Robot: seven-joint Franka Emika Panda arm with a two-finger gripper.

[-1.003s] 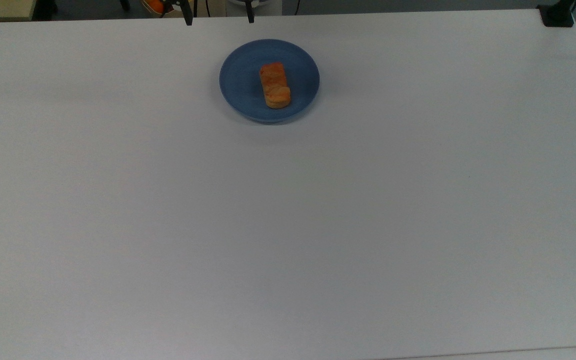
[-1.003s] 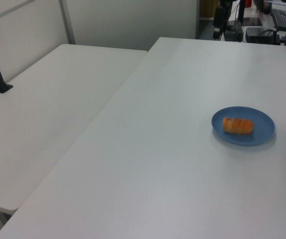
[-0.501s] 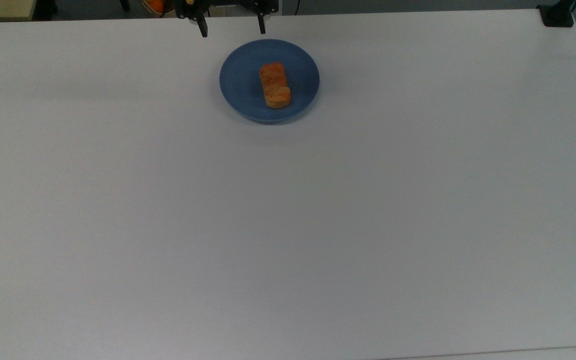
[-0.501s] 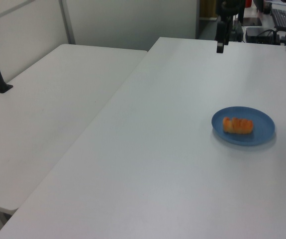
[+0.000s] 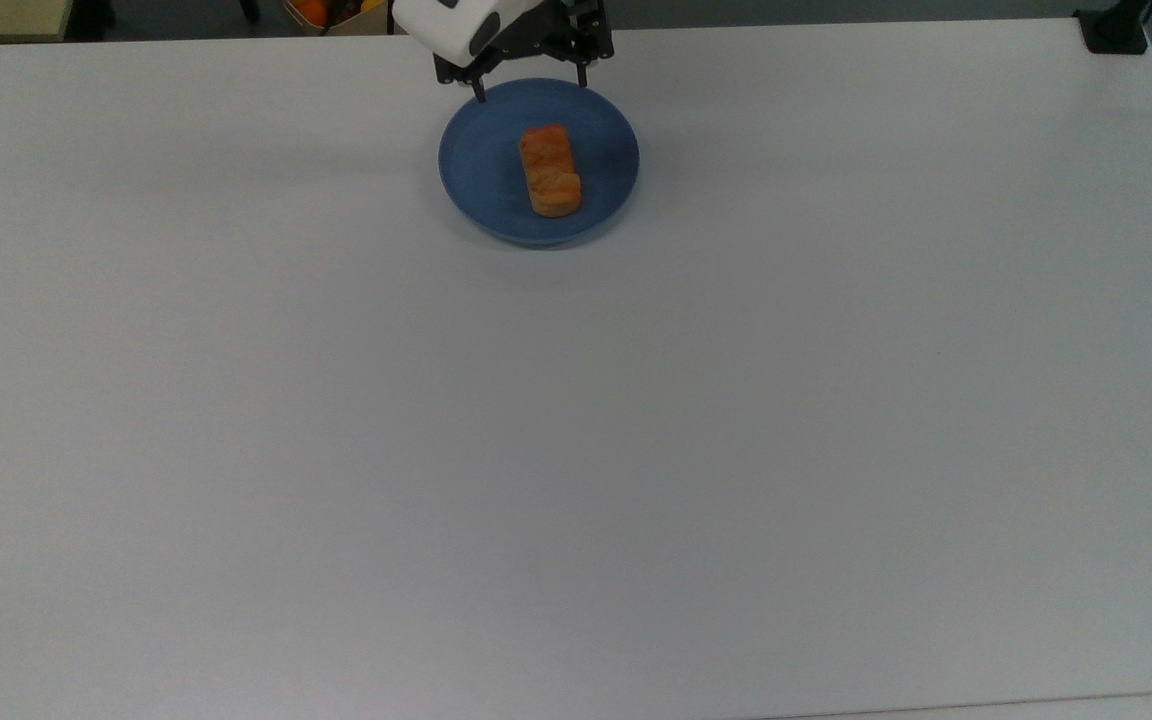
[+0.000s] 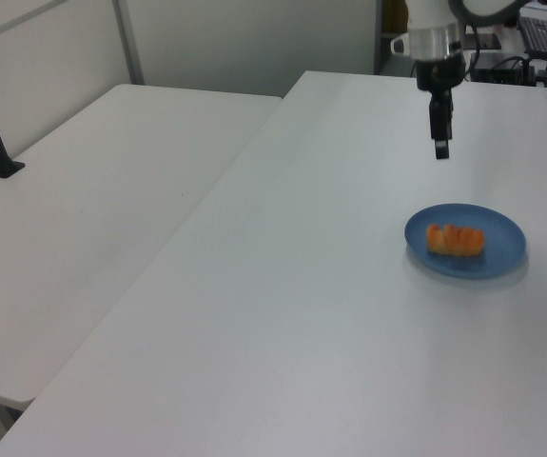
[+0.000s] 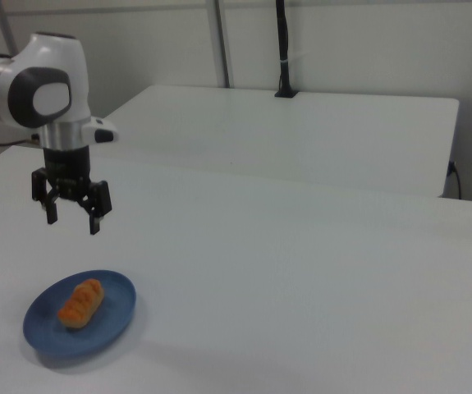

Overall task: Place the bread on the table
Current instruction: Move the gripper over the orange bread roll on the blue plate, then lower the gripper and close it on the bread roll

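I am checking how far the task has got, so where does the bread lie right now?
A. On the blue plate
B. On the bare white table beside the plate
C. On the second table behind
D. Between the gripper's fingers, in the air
A: the bread lies on the blue plate, while the gripper hangs open and empty above the table.
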